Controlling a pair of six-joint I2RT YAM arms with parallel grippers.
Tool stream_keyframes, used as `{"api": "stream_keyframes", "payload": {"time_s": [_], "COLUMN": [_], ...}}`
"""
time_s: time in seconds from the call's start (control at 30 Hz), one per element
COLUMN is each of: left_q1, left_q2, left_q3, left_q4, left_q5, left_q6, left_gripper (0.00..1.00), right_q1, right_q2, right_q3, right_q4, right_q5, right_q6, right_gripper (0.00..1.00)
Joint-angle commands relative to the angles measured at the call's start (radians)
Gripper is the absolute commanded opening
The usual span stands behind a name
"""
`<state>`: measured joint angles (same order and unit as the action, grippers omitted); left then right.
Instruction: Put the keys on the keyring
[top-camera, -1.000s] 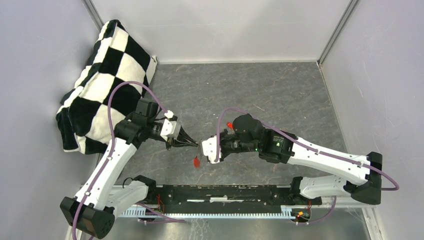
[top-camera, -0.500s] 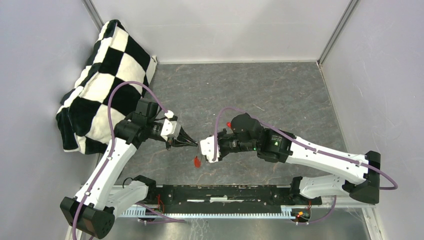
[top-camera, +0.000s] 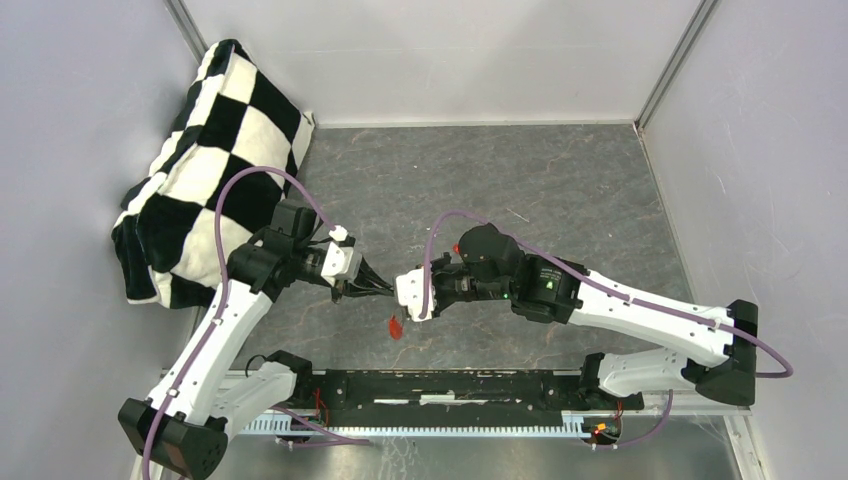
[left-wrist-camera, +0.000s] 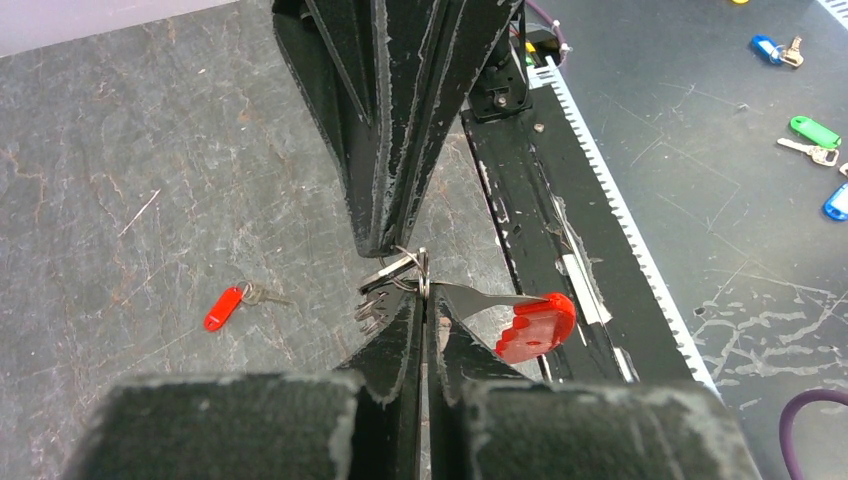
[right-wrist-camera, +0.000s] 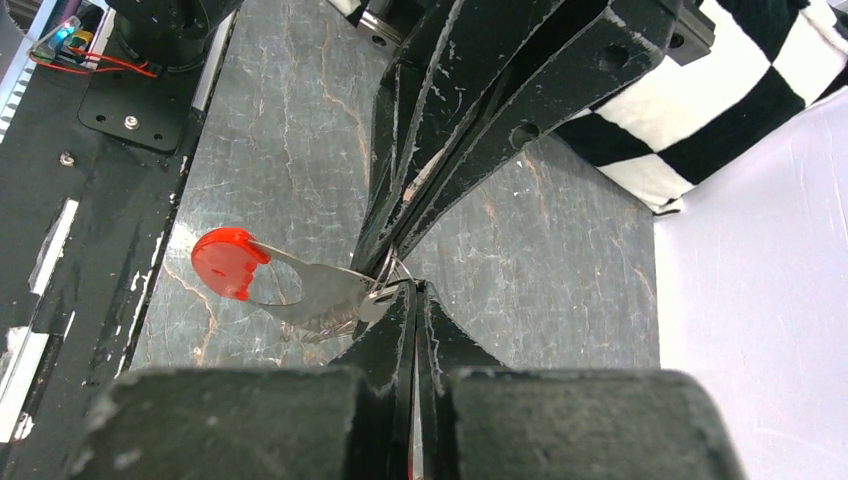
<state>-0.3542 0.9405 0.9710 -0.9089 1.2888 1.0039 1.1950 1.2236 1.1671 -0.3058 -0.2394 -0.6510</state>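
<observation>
Nearest the bases, well above the grey table (top-camera: 560, 190): red-headed key (left-wrist-camera: 537, 325) dangling by its blade from the keyring (left-wrist-camera: 420, 280). Just beyond, raised off the table and meeting tip to tip: left gripper (left-wrist-camera: 425, 305) pinched narrow on that keyring, right gripper (right-wrist-camera: 415, 295) clamped tight on it from the opposite side. Farther back, lying flat on the table: second red key (left-wrist-camera: 224, 308). In the far left corner: checkered cloth (top-camera: 215, 150).

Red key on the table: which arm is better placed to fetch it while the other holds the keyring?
Probably right: the red key lies beside its wrist, farther from the left fingers. Both arms pinch the keyring; the left could hold it.
</observation>
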Motion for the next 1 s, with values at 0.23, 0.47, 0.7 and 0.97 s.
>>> {"api": "stream_keyframes", "payload": {"time_s": [0.23, 0.47, 0.7, 0.97], "left_q1": [-0.014, -0.014, -0.015, -0.015], "left_q2": [-0.017, -0.018, -0.022, -0.022], "left_q3": [0.001, 0.003, 0.008, 0.003], "left_q4": [0.019, 0.019, 0.017, 0.019], "left_q5": [0.023, 0.027, 0.054, 0.074], "left_q6": [0.026, 0.032, 0.038, 0.058], "left_gripper": [0.02, 0.02, 0.02, 0.02], "right_q1": [0.000, -0.001, -0.001, -0.006], "right_q2": [0.029, 0.071, 0.100, 0.108], "right_q3": [0.068, 0.093, 0.115, 0.114], "right_q4": [0.080, 0.082, 0.095, 0.113], "right_q5": [-0.042, -0.068, -0.078, -0.069], "right_q6": [0.017, 0.007, 0.002, 0.021], "right_gripper": [0.00, 0.00, 0.00, 0.00]}}
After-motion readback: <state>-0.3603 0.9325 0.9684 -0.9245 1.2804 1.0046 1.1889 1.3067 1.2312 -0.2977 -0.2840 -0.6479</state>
